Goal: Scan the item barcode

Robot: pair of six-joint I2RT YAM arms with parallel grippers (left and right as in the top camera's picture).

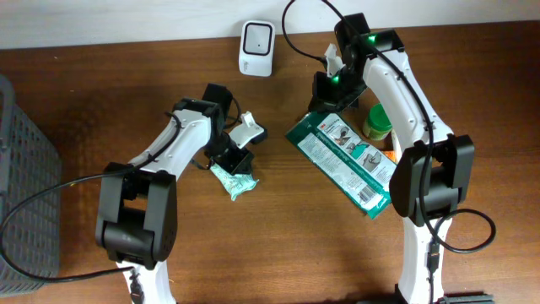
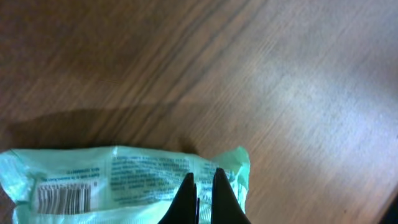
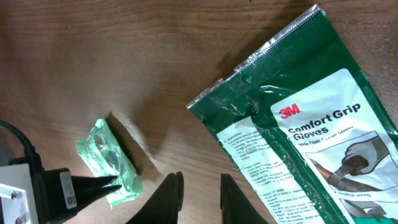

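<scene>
grey basket (image 1: 25, 169) sits at the far left edge of the tabletop (image 1: 278, 245). left tool (image 2: 202, 182) is clenched, tips pinching the right end of a mint-green packet (image 2: 124, 177). the packet lies flat on the wood, left of centre, directly under the tool. its barcode (image 2: 62, 198) faces up near the other end, clear in the left wrist view. the right wrist view shows the same pinch from the side, with the packet touching the tabletop.

white scanner (image 1: 256, 48) is at the back edge, centre, well apart from the packet and not held.

right tool (image 3: 198, 186) is released: fingers apart, nothing between them, bare wood below. it hangs just beside the upper-left corner of the dark green 3m glove pack (image 3: 311, 124), not touching it. the pack lies flat on a diagonal, right of centre, partly under the right arm. a green-lidded jar (image 1: 377, 127) stands just behind the pack's right side, mostly in view beside the arm.
</scene>
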